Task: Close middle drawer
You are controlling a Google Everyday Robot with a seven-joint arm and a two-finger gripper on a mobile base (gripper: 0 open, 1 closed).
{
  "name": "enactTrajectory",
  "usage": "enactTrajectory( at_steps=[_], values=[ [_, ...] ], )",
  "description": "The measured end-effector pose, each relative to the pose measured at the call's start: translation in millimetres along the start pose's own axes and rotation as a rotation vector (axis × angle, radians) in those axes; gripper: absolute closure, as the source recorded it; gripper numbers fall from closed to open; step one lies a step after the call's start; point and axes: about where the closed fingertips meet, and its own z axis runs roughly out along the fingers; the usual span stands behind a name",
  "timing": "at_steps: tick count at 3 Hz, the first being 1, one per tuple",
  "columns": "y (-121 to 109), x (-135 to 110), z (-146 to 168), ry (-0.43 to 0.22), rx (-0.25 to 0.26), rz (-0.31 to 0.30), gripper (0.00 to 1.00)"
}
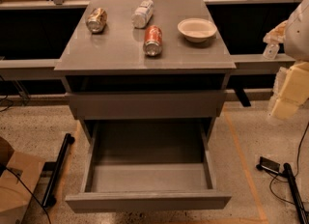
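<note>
The middle drawer (147,201) of the grey cabinet (145,59) is pulled far out toward me. Its flat front is at the bottom of the view and its inside (149,177) is bare. The uppermost drawer front (146,104) sits above it, nearly flush under the top. The lowest drawer is hidden beneath the open one. My gripper (288,94), cream-coloured, hangs at the right edge of the view. It is higher than the cabinet top, well to the right of the cabinet, and touches nothing.
On the cabinet top lie a crumpled can (96,19), a white bottle (142,14), a red can (153,40) and a white bowl (196,29). A cardboard box (14,184) and a black pole (57,170) are on the floor at left. A black device with cables (271,165) is at right.
</note>
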Motion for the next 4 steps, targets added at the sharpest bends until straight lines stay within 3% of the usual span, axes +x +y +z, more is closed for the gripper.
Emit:
enactTrajectory(
  at_steps=[2,3,4],
  values=[
    [0.1,-0.5,3.8,0.004,0.007,-0.023,0.00],
    [1.3,6.5,33.1,-0.006,-0.030,-0.042,0.00],
    [4.6,20.4,82.9,-0.042,-0.100,-0.053,0.18]
  ],
)
